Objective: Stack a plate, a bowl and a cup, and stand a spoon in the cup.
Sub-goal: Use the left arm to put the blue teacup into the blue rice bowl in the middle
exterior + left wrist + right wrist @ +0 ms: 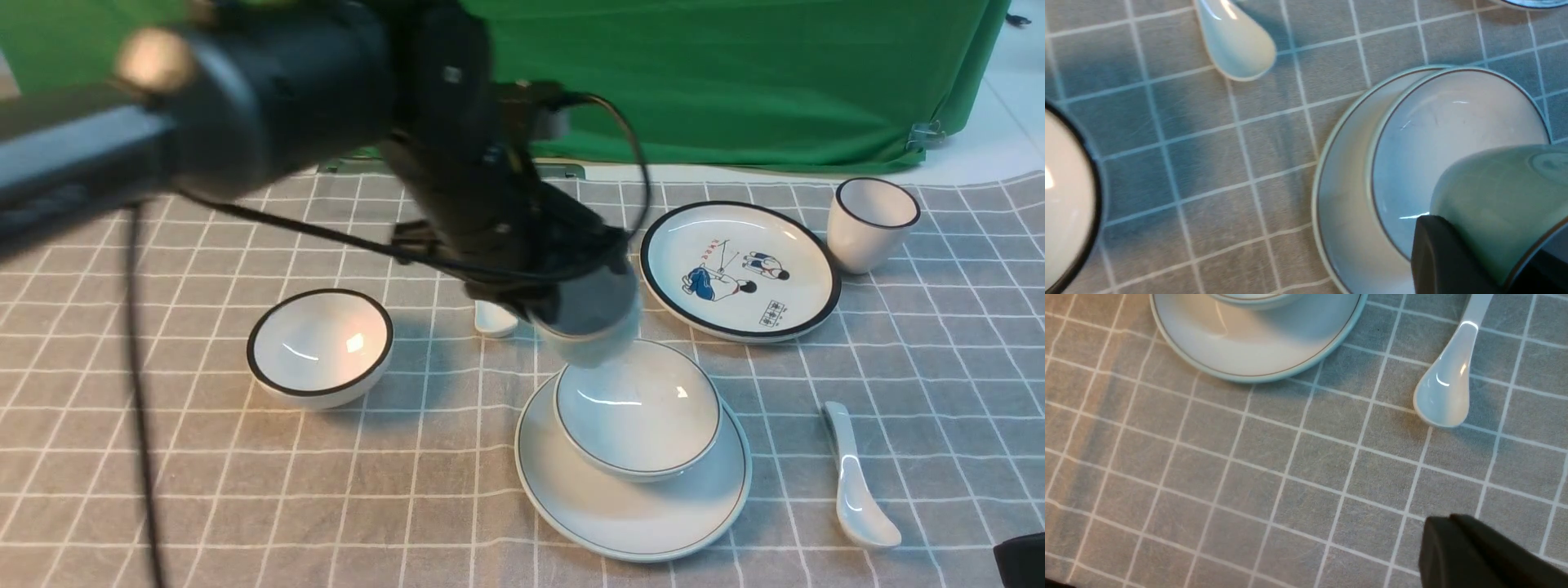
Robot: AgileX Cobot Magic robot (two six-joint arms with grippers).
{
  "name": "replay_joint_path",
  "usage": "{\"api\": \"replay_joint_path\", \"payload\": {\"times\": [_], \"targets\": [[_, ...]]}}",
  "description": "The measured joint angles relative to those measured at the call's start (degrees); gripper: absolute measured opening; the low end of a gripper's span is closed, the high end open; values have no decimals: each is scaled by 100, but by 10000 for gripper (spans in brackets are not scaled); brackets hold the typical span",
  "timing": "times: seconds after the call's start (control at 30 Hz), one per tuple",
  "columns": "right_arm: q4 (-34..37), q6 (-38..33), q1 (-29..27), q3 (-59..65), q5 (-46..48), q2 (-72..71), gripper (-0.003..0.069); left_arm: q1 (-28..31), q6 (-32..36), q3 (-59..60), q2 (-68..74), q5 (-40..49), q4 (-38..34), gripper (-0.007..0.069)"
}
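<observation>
Grey cloth (408,490) with a white grid is covering the table, and a green backdrop (735,82) is hanging behind it. The small handleless pale bluish-white cup (589,343) with a thin dark rim line is hanging tilted above the plate's far-left part, blurred in the front view. The left gripper (563,282) is clamping it at the rim. Below it, the pale bluish-white shallow bowl (641,408) is sitting upright on the large plain pale bluish-white round plate (620,514), leaving a broad bare crescent on the plate's near side. The plain glossy white ceramic soup spoon (853,482) is lying flat right of the plate, apart from it.

A white bowl with a thick black rim (320,347) is standing well left of the plate. A black-rimmed plate with cartoon figures (739,269) is lying beyond the plate to the right, with a white black-rimmed cup (872,222) beyond that. A smaller white spoon (495,318) is peeking out beyond the plate's left.

The left wrist view is showing the cup's smooth, greenish-looking wall sharply, with one black finger (1445,257) pressing near its rim. Whether the cup is touching the bowl I cannot tell. The right wrist view is showing the right gripper (1470,551) over bare cloth near-right of the plate, jaws closed and holding nothing. The front view is catching only its dark corner.
</observation>
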Motion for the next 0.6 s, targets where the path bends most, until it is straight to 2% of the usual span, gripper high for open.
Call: {"api": "replay_joint_path", "payload": {"times": [0.23, 0.37, 0.6], "targets": [[0, -17, 0, 0, -16, 0, 34, -105, 45, -904, 1077, 554, 0, 32], [0, -17, 0, 0, -68, 0, 35, -105, 98, -950, 1264, 576, 0, 32], [0, -24, 0, 0, -296, 0, 35, -105, 263, -960, 1394, 543, -406, 34]]}}
